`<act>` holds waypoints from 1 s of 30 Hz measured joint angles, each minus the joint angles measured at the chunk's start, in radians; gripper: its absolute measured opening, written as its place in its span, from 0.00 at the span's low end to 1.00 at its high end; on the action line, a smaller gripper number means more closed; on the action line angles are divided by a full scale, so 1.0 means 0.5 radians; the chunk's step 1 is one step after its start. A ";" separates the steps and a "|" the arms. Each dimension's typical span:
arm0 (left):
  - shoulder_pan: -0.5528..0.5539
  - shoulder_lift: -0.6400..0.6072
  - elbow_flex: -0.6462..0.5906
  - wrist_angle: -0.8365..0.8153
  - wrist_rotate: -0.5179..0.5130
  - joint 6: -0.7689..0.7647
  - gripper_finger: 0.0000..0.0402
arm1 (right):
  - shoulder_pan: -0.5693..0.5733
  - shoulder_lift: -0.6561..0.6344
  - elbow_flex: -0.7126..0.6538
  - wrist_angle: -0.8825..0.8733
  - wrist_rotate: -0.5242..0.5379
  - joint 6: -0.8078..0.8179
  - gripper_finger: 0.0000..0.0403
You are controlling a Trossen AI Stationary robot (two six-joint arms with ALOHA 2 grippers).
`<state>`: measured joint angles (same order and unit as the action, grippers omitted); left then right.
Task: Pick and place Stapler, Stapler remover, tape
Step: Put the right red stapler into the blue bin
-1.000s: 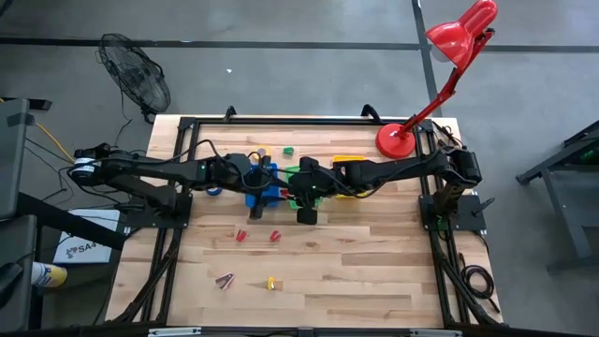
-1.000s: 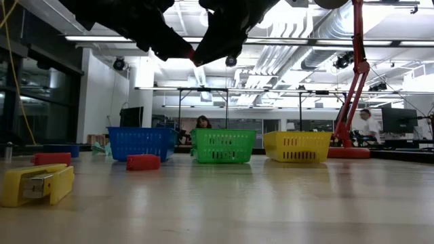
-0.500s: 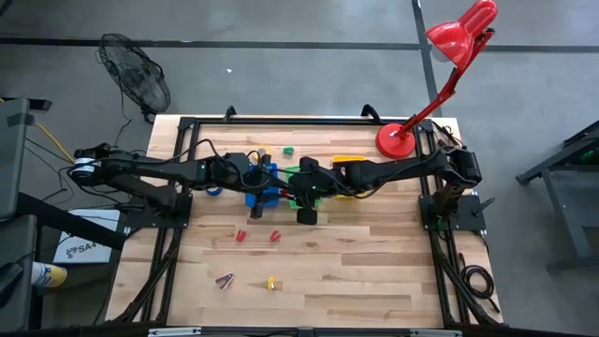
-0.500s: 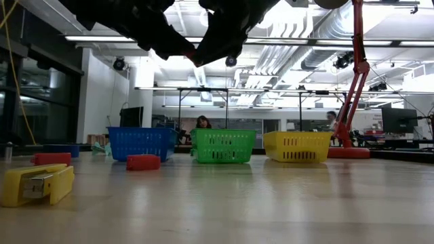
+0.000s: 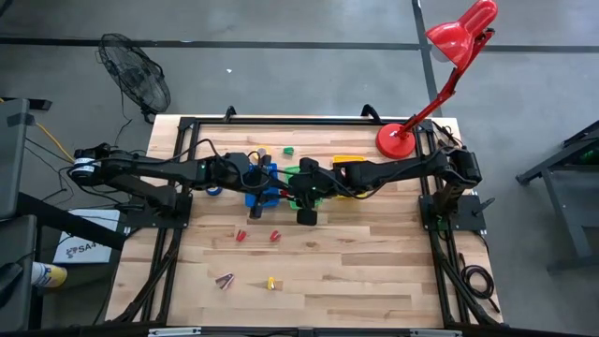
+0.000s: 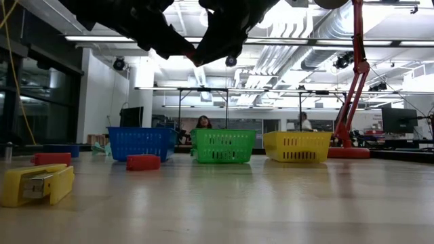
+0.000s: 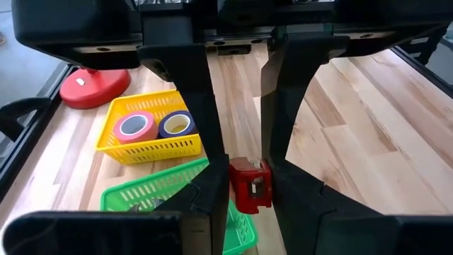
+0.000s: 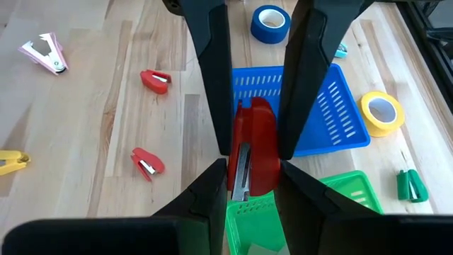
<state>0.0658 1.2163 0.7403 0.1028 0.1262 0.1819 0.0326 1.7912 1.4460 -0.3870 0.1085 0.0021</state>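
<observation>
While gripped, red stapler [image 8: 253,145] lengthwise between fingers [image 8: 212,85].

I count three bins: blue [image 6: 141,142], green [image 6: 224,146], yellow [image 6: 297,146]. Four tape rolls: pink [image 7: 136,128], purple [image 7: 176,125], blue [image 8: 270,23], yellow [image 8: 381,112]. Three red staplers: one gripped, two on the table. Two removers: pink [image 8: 44,53], yellow [image 8: 8,161].

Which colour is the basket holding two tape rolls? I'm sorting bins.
Yellow: the yellow plastic basket, clearest in the left wrist view.
</observation>
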 joint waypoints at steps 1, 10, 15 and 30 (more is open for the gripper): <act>0.000 0.000 0.000 0.000 0.001 0.007 0.23 | 0.000 0.000 0.000 0.000 0.000 0.001 0.24; 0.001 0.000 0.000 -0.002 0.064 0.075 0.23 | 0.001 0.000 0.000 0.002 -0.022 0.038 0.24; 0.001 0.000 0.000 -0.002 0.072 0.096 0.23 | 0.001 0.000 0.000 0.004 -0.021 0.039 0.24; 0.001 -0.002 -0.001 -0.002 0.039 0.099 0.13 | 0.000 0.001 -0.002 0.004 -0.003 0.053 0.24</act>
<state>0.0662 1.2156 0.7399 0.1017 0.1455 0.2314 0.0326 1.7916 1.4452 -0.3851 0.1070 0.0284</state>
